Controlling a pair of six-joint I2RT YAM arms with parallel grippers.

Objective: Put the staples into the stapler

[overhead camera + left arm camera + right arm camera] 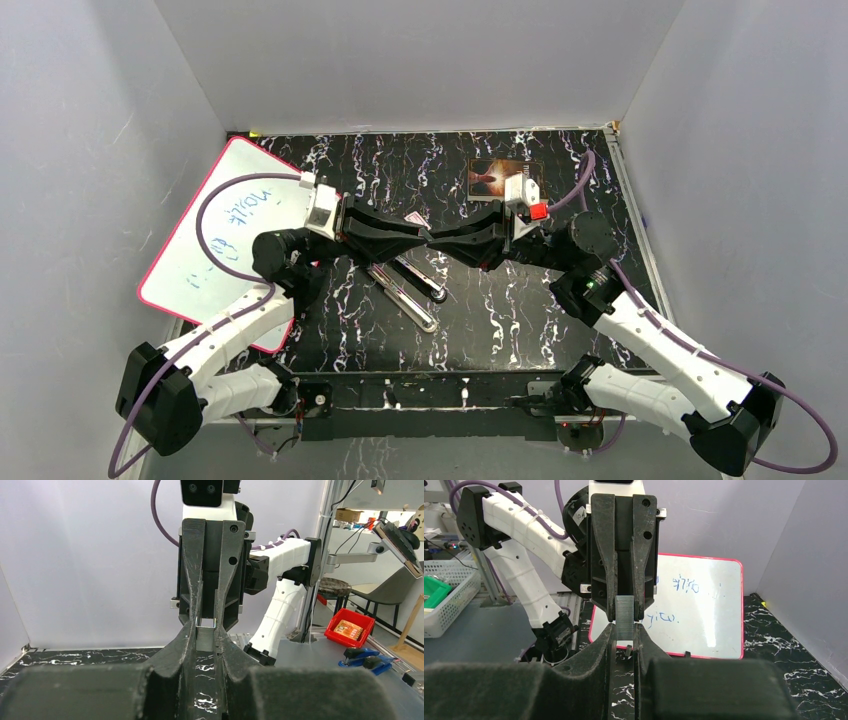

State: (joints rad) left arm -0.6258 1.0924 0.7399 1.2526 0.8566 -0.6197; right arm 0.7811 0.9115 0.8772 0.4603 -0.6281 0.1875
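Lying at the far left of the counter [520, 300], a pink-rimmed whiteboard [225, 215] with blue scribbles plays no part in the job. Just inside it the left arm reaches toward the middle, and the left gripper [418, 229] is pinched narrow on one end of the staples [625, 611], a short grey ribbed strip held in the air rather than resting on anything. The right gripper [440, 236] meets it tip to tip from the other side, and its jaws are also drawn close around the same strip; both wrist views show the strip caught between both pairs of fingers at once. Below and slightly to the left of this meeting point, the stapler [410, 303] lies on the counter swung open, its silvery rail and its dark half spread apart, with nothing visibly loaded in it, though the overhead view is too small to be sure of the channel. Farther right and toward the back wall lies a small dark card [495, 180], partly hidden from above by the right wrist. The step in hand looks like a mid-air handover or re-grip of the strip, so the loading itself is not yet done. The next move probably calls for one gripper to let go cleanly without twisting the strip, then for the other to carry it down and line it up lengthwise with the open rail.
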